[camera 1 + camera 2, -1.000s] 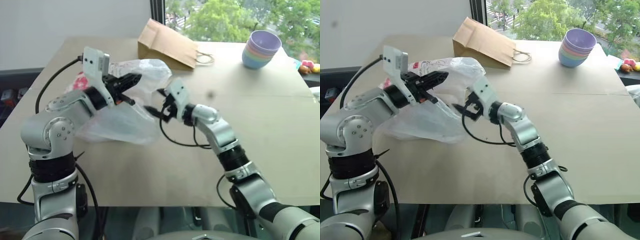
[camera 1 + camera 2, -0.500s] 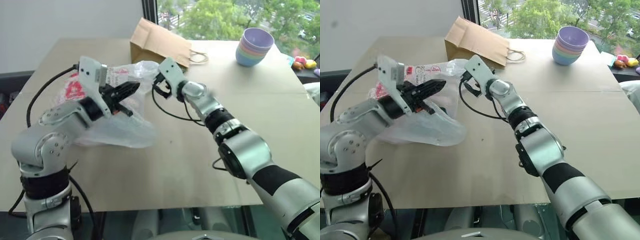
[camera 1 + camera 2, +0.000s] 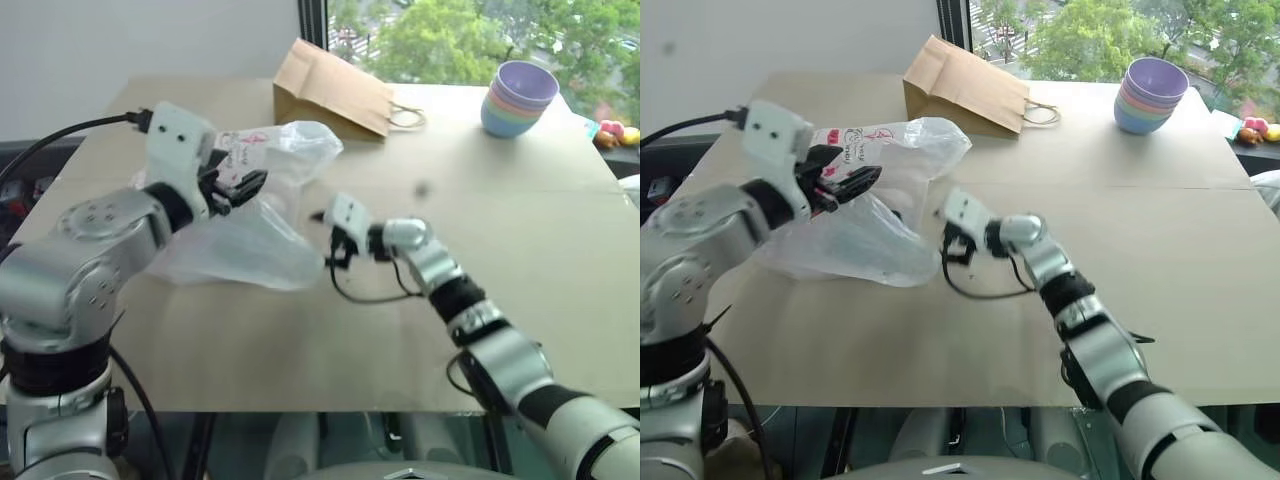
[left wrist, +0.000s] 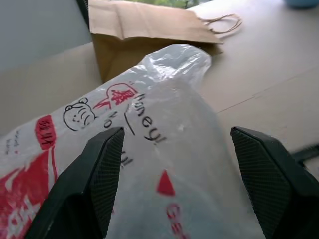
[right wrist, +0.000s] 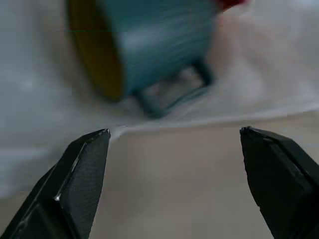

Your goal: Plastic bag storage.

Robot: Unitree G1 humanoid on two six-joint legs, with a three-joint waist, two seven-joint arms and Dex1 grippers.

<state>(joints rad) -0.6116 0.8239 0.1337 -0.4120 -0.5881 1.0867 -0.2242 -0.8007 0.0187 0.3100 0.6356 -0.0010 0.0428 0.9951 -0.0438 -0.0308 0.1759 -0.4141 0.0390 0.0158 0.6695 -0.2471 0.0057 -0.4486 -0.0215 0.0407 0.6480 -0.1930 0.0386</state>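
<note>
The plastic bag [image 3: 250,245], translucent white with red print, lies crumpled on the left half of the tan table [image 3: 520,260]. My left gripper [image 3: 245,187] hovers over the bag's upper part, open, and in the left wrist view its fingers [image 4: 99,179] stand wide apart with the bag [image 4: 164,134] spread just ahead of them. My right gripper [image 3: 322,238] sits low by the bag's right edge, pointing into it, open and holding nothing. In the right wrist view a teal cup [image 5: 149,50] lies on its side on the plastic.
A brown paper bag [image 3: 330,90] with string handles lies behind the plastic bag at the table's far edge. At the far right corner stands a stack of pastel bowls [image 3: 520,95]. Small colourful items [image 3: 612,133] sit past the right edge.
My left gripper has opened and let go of the bag, which has sagged onto the table. My right gripper has dropped from the bag's top to table level at its right edge.
</note>
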